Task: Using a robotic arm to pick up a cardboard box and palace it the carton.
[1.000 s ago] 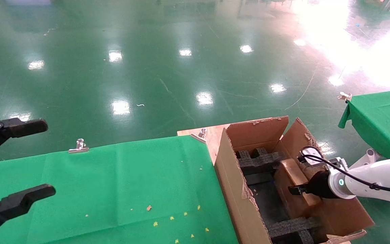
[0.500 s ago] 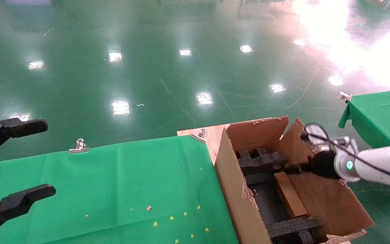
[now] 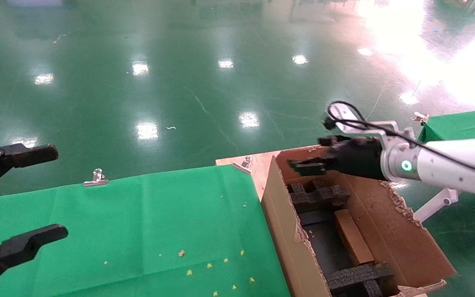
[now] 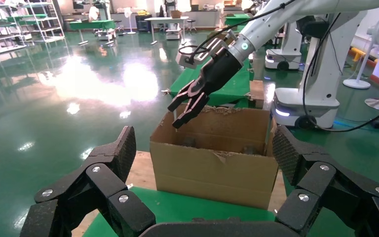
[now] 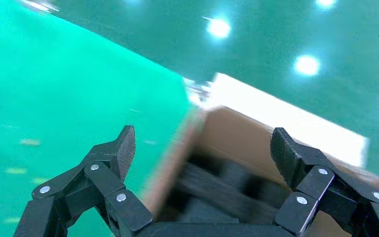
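The small flat brown cardboard box (image 3: pixel 353 236) lies inside the large carton (image 3: pixel 281 222), between black foam blocks (image 3: pixel 318 194) at the far end and the near end (image 3: pixel 357 276). My right gripper (image 3: pixel 309 159), on the white arm with the teal ring, is open and empty. It hovers above the carton's far end, clear of the box. It also shows in the left wrist view (image 4: pixel 187 103), above the carton (image 4: pixel 212 170). The right wrist view (image 5: pixel 203 143) looks down on the carton's foam. My left gripper (image 3: pixel 35 194) is open and parked at the far left, also seen in its own wrist view (image 4: pixel 203 145).
A green-clothed table (image 3: pixel 138 227) lies left of the carton, held by metal clips (image 3: pixel 96 177) (image 3: pixel 245 161). A wooden board (image 3: pixel 260 165) shows under the carton. A second green table (image 3: pixel 464 128) stands at the right. Shiny green floor lies beyond.
My right gripper let go of the cardboard box, rose out of the carton and swung up toward its far end. The box now lies in the carton. The left arm has not moved.
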